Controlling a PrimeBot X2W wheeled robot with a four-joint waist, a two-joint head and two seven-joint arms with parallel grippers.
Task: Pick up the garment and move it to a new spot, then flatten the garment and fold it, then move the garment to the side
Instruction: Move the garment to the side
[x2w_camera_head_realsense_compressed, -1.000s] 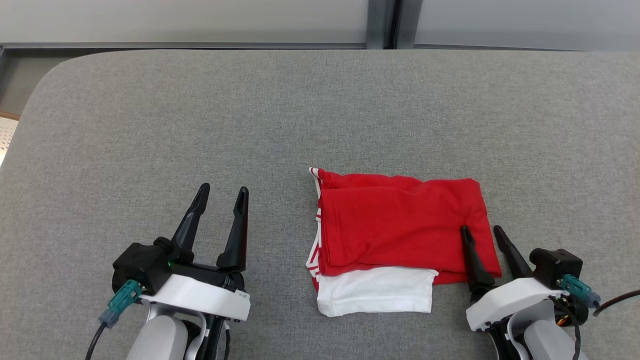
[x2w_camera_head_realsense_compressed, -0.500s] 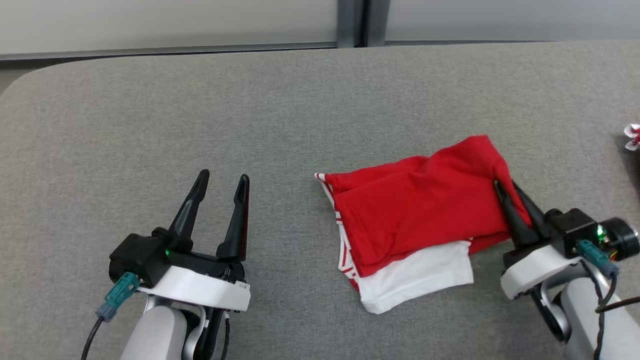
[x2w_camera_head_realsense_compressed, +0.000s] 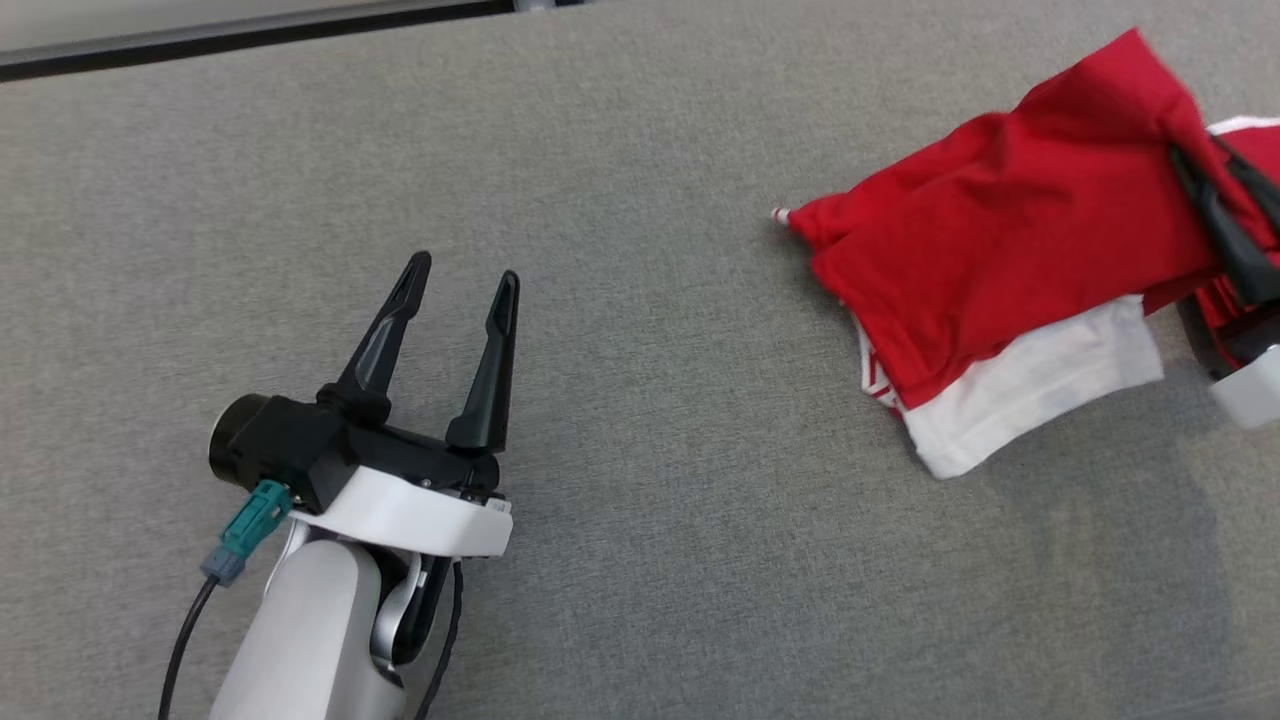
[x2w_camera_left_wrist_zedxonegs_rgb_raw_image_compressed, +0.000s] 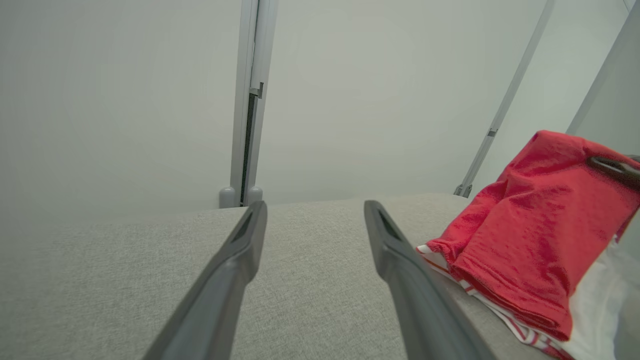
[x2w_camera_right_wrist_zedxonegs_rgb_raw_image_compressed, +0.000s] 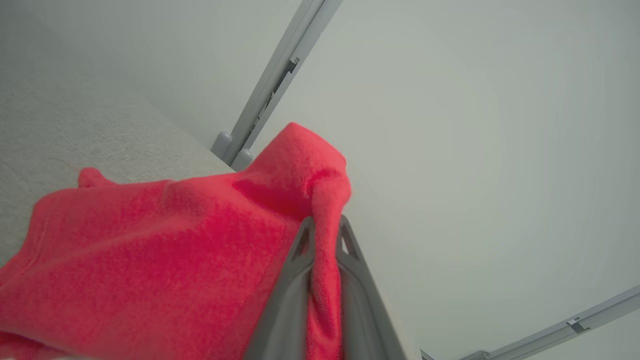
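Two end effectors share a grey tabletop (x2w_camera_head_realsense_compressed: 640, 420), and only one has cloth in it. At 2 o'clock in the head view, the right end effector (x2w_camera_head_realsense_compressed: 1197, 146) has its dark fingers pinched together on a bunched corner of the red garment (x2w_camera_head_realsense_compressed: 1000, 230). In the right wrist view the fabric is squeezed between the two fingers and humps up past their tips.

The gripped corner is held up off the surface. The rest of the garment slopes away toward 8 o'clock, and its far, lower end rests on the tabletop. It is folded in layers. A white layer (x2w_camera_head_realsense_compressed: 1040, 385) sticks out from under the red along the 5 o'clock edge, and a red-and-white striped trim (x2w_camera_head_realsense_compressed: 873, 368) shows at the 7 o'clock corner.

The left end effector (x2w_camera_head_realsense_compressed: 464, 268) sits at 8 o'clock in the head view, well apart from the garment. Its fingers are spread wide with nothing between them, and they point toward 12 o'clock. A teal connector (x2w_camera_head_realsense_compressed: 245, 530) and a black cable (x2w_camera_head_realsense_compressed: 185, 650) hang from its 9 o'clock side.

From the left wrist camera the garment appears at 3 o'clock, beyond the right-hand finger. Behind the tabletop's far edge stand a pale wall (x2w_camera_left_wrist_zedxonegs_rgb_raw_image_compressed: 125, 100) and a grey post (x2w_camera_left_wrist_zedxonegs_rgb_raw_image_compressed: 248, 110).
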